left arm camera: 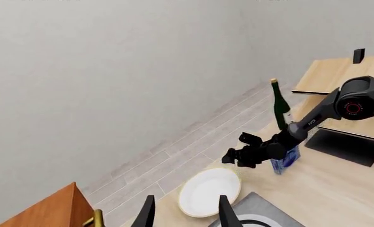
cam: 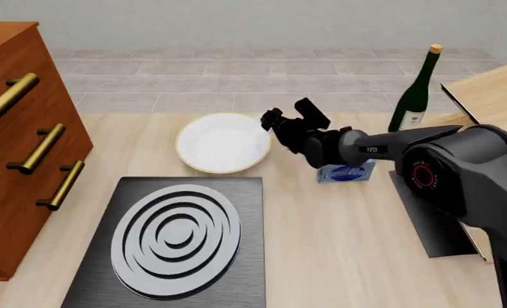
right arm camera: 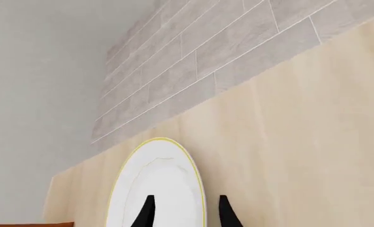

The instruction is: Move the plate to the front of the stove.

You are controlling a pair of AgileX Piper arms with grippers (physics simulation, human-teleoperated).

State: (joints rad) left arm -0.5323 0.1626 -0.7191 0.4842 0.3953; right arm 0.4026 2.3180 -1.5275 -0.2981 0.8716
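The plate (cam: 223, 142) lies on the surface just beyond the far edge of the stove (cam: 178, 240), apparently already set down where it is to stay. The right gripper (cam: 275, 120) hovers at the plate's right rim, fingers apart and empty, so this looks like the withdrawal after letting go. Next it probably needs to rise and back away, leaving the plate where it lies. The left gripper (left arm camera: 185, 213) is open, holding nothing, and absent from the front view. Contact with the rim is hard to judge.

Open counter (cam: 322, 244) lies right of the stove (cam: 172, 240). The wooden drawer cabinet (cam: 22, 141) walls the left; blue box (cam: 346, 172), bottle (cam: 414, 96) and black mat (cam: 433, 224) crowd the right.
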